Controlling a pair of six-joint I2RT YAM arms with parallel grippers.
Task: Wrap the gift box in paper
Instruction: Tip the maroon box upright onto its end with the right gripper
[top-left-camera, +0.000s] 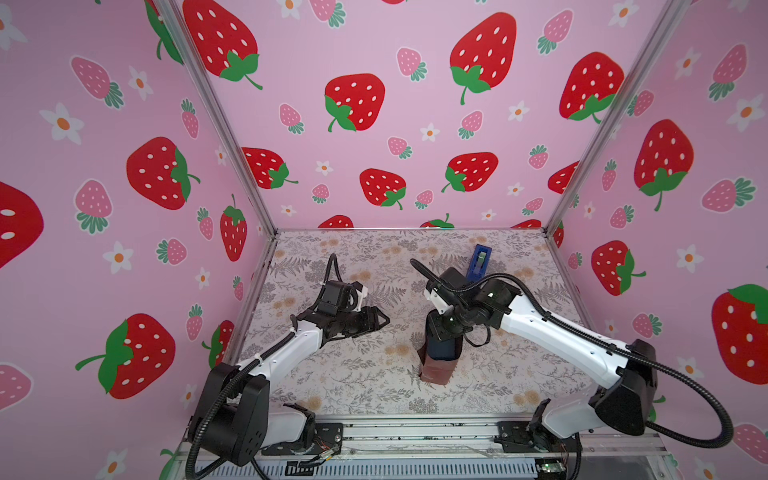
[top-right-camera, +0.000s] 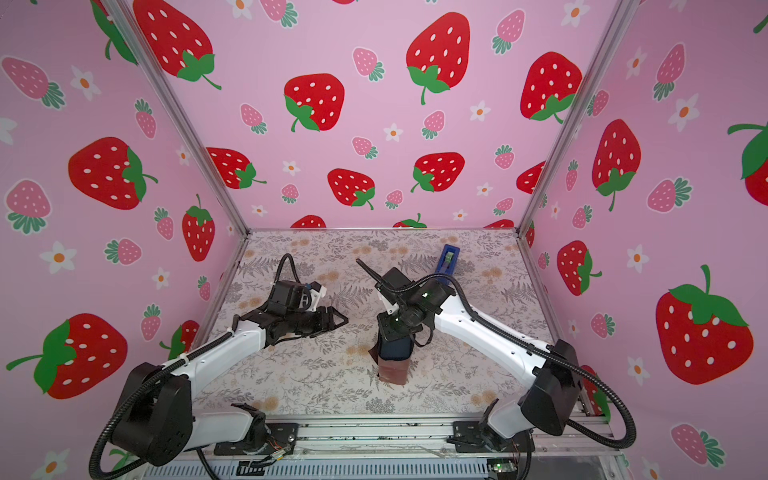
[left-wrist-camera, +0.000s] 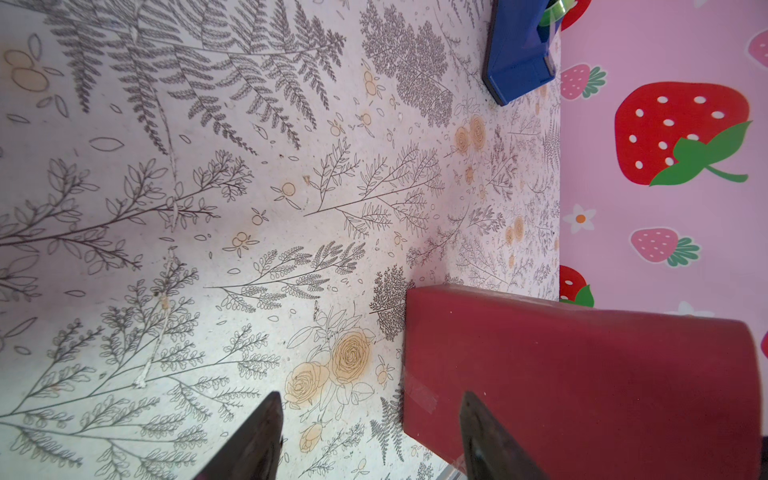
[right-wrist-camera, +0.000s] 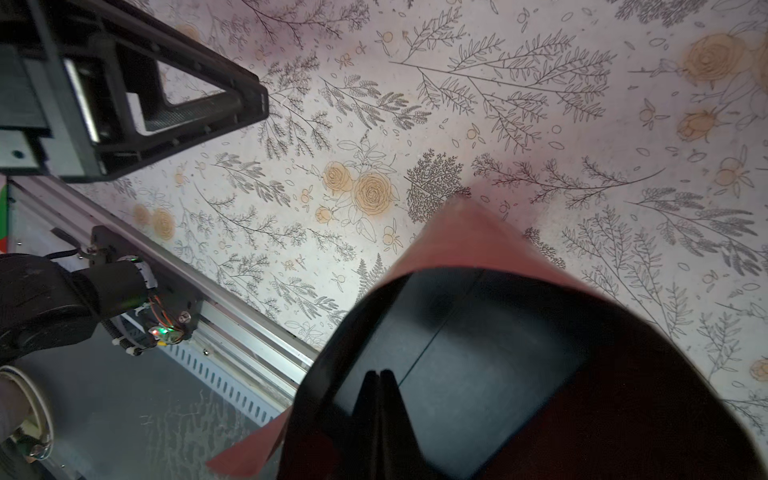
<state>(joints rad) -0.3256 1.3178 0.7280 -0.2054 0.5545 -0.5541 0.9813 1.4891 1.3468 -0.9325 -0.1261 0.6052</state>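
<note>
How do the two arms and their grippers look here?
The left arm and right arm have white shells, black joints and bases, each trailed by a black corrugated cable. The left gripper and right gripper are black, with tapering fingers.

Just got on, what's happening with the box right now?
The paper is wrapped around the gift box, which stands on end on the table with its top end uncovered. The right end effector, shut, is down at that open end. The left end effector hangs open off to the side, holding nothing.
</note>
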